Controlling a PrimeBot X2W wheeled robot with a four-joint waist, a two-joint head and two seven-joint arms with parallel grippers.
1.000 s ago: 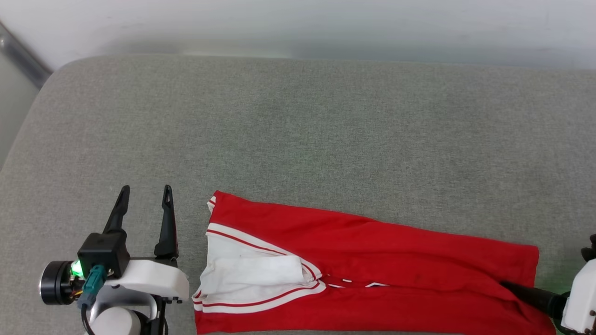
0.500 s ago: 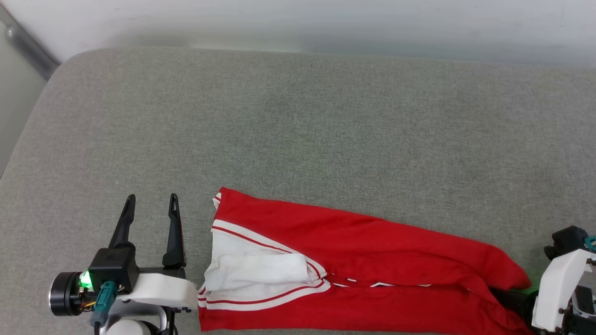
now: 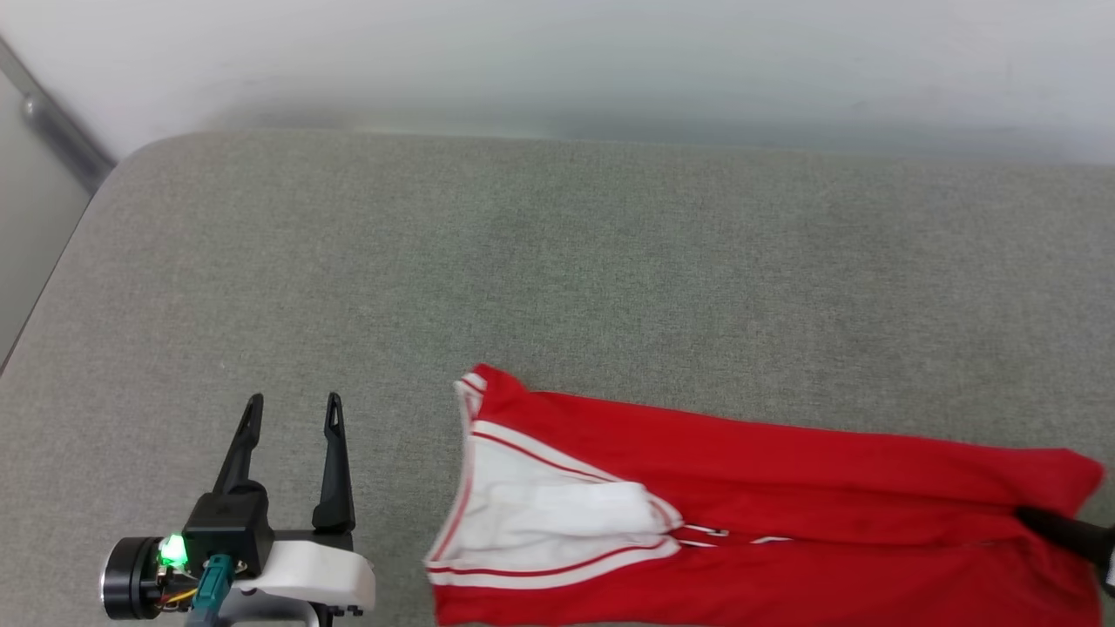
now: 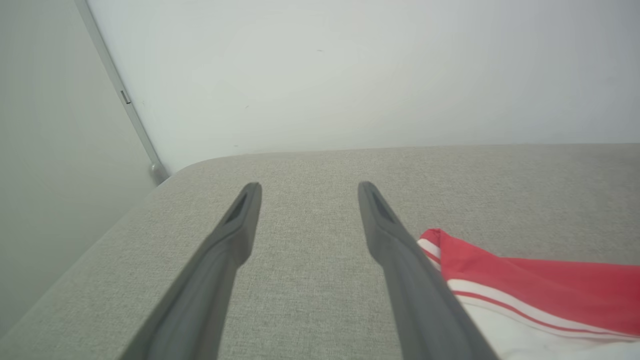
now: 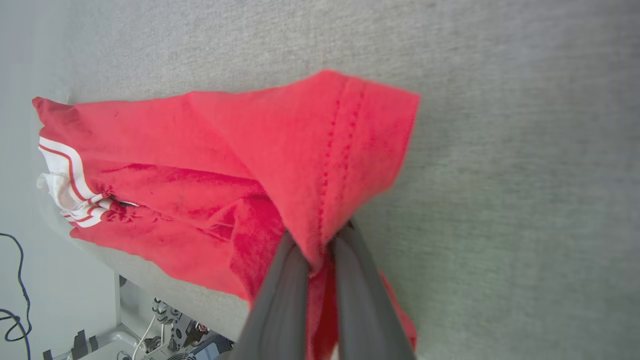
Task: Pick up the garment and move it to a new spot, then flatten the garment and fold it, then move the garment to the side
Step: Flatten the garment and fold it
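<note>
head / surface: grey woven surface (image 3: pixel 557 261), flat, with a rounded far-left corner.
head / room: pale wall (image 3: pixel 557 61) right behind the far edge. A grey rail (image 3: pixel 52 131) runs diagonally at far left.
head / garment: garment (image 3: pixel 784 470) lies near-right on the surface as a long red band running left to right. A white-lined opening with red-striped trim is at its left end. The frame cuts off its near edge.
head / left gripper: left gripper (image 3: pixel 294 401) is near-left with fingers spread wide, holding nothing. It sits just left of the garment, not touching it. A green LED (image 3: pixel 172 549) is lit on the wrist.
head / right gripper: right gripper (image 3: pixel 1037 522) is at the right edge, a dark finger on the garment's right end.
left wrist / surface: grey fabric with the wall behind and the rail at the left corner.
left wrist / tool: fingers are wide apart over bare fabric. The garment's striped corner is just beside one finger.
right wrist / tool: fingers are clamped together on the red hem, stitch line visible. The cloth bunches into a peak at the tips.
right wrist / garment: the rest trails across the surface to the white striped end.
right wrist / room: past the surface's edge are a black cable (image 5: pixel 10 280) and wired hardware (image 5: pixel 175 330).
</note>
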